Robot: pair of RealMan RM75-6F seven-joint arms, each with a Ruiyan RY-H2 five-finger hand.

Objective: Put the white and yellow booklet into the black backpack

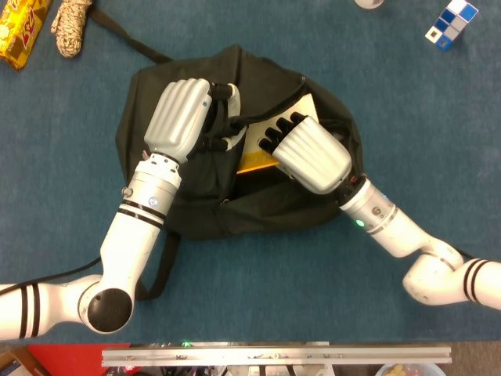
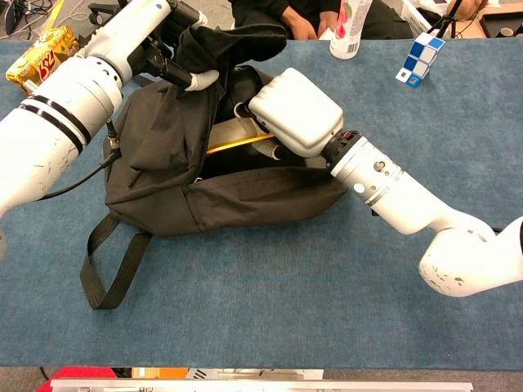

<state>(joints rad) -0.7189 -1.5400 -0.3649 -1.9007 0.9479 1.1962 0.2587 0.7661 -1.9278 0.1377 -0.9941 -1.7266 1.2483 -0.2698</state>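
The black backpack [image 1: 196, 204] [image 2: 172, 196] lies on the blue table with its mouth held wide. My left hand [image 1: 178, 119] [image 2: 167, 45] grips the upper flap of the opening and lifts it. The white and yellow booklet [image 1: 270, 141] [image 2: 233, 144] is mostly inside the bag; only a white corner and a yellow edge show. My right hand [image 1: 309, 153] [image 2: 294, 110] holds the booklet at the bag's mouth, its fingers reaching into the opening.
A yellow snack packet [image 1: 19, 31] [image 2: 37, 53] and a ball of twine [image 1: 72, 23] lie at the far left. A blue and white cube toy [image 1: 452, 22] [image 2: 421, 55] and a bottle [image 2: 351, 24] stand at the far right. The bag's strap loop [image 2: 106, 261] trails toward the front.
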